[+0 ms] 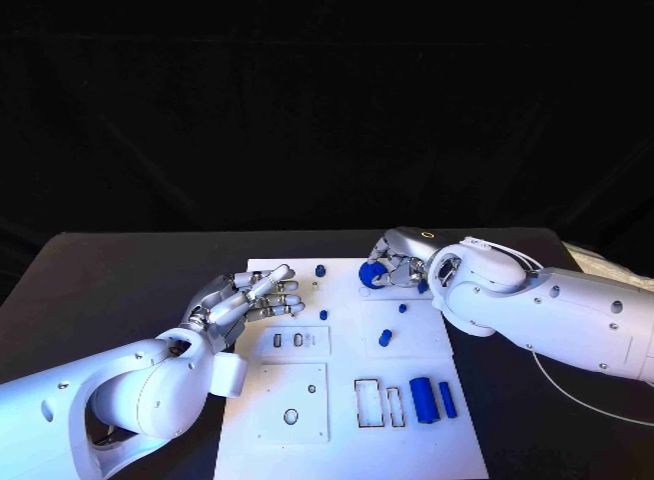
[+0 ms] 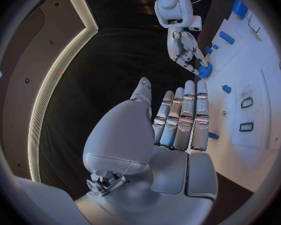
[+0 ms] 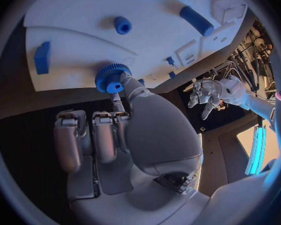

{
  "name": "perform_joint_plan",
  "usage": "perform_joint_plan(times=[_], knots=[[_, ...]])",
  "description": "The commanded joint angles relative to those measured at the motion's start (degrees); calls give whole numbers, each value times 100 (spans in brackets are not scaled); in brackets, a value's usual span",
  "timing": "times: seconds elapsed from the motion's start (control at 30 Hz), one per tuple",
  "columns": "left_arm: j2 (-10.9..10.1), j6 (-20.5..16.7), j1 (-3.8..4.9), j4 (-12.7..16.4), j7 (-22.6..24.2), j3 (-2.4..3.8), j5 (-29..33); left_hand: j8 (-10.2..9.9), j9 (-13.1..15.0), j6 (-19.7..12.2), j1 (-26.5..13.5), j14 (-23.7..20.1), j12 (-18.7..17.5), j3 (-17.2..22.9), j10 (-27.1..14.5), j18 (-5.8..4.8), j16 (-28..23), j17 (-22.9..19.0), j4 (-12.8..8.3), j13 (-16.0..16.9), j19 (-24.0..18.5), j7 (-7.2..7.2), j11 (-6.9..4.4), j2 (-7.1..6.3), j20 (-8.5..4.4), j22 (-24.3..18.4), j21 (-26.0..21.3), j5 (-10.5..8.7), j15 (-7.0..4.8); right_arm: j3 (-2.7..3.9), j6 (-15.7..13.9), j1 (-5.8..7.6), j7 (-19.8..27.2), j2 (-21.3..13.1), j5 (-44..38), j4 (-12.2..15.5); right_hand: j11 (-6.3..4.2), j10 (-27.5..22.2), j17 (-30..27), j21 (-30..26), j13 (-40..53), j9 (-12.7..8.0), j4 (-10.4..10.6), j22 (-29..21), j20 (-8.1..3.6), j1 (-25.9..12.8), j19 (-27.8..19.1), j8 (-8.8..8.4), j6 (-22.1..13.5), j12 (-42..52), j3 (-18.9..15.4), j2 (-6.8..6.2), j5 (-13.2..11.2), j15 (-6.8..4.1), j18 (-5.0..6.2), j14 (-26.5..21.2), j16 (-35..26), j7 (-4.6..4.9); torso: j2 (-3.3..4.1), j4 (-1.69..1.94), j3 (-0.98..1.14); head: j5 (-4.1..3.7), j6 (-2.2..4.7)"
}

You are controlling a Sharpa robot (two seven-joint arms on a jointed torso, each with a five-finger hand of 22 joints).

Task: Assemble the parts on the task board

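Gear (image 3: 112, 77), blue, toothed and round with a raised hub, is found at the far edge of the white task board (image 1: 349, 440), where it is pinched by the right hand (image 1: 399, 262). In the right wrist view it is gripped between the thumb and a fingertip, while the remaining fingers (image 3: 93, 137) are curled in side by side below it. In the head view the same gear (image 1: 370, 274) is seen partly covered by that hand, near the board's far right corner.

Around it, other blue parts are scattered over the board: a small peg (image 1: 320, 269) standing close to the far edge, a short cylinder (image 1: 385, 337) lying near the middle, and two upright blue blocks (image 1: 424, 399) side by side near the right edge, just beside an empty rectangular slot (image 1: 370, 403).

The left hand (image 1: 255, 300) is held over the board's left edge with nothing in it. In the left wrist view its fingers (image 2: 184, 117) are extended straight and laid close together, the thumb set slightly apart. The board is laid on a black table (image 1: 111, 280).
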Motion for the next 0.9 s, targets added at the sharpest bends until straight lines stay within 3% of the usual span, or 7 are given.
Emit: perform_joint_plan(times=[0.03, 0.43, 0.9], knots=[[12, 118, 6, 9, 29, 4, 5, -22, 6, 3, -72, -2, -37, -39, -11, 20, -23, 11, -11, 2, 31, 27, 42, 8, 9, -8, -27, 4, 30, 7, -407, 26, -88, 44, -94, 143, -48, 291, 858, 20, 1072, 81, 21, 1088, -44, -128, 346, 86, 361, -7, 69, 45, -23, -32, -104, 478, 23, -171, -4, 3, -7, 2, 7], [22, 125, 6, 11, 30, 4, 5, -22, 6, 2, -73, -2, -37, -41, -11, 20, -24, 11, -12, 2, 31, 26, 42, 7, 9, -9, -28, 4, 30, 3, -351, 38, -85, 598, -176, 241, -34, 260, 840, 20, 1030, 70, 34, 1089, -41, -237, 346, 39, 334, -56, 144, -4, -27, -23, -104, 474, 15, -155, 3, 17, -9, 83, -7], [29, 125, 6, 15, 28, 4, 5, -22, 6, 2, -73, -2, -37, -41, -11, 20, -24, 11, -12, 2, 31, 26, 42, 7, 9, -9, -28, 4, 30, -91, -111, -21, -38, 1210, -68, -356, -18, 243, 834, 17, 1010, 56, 31, 1082, -33, -298, 341, -11, 288, -82, 202, -40, -28, -12, -102, 472, 11, -134, 0, 9, -5, 138, -20]])
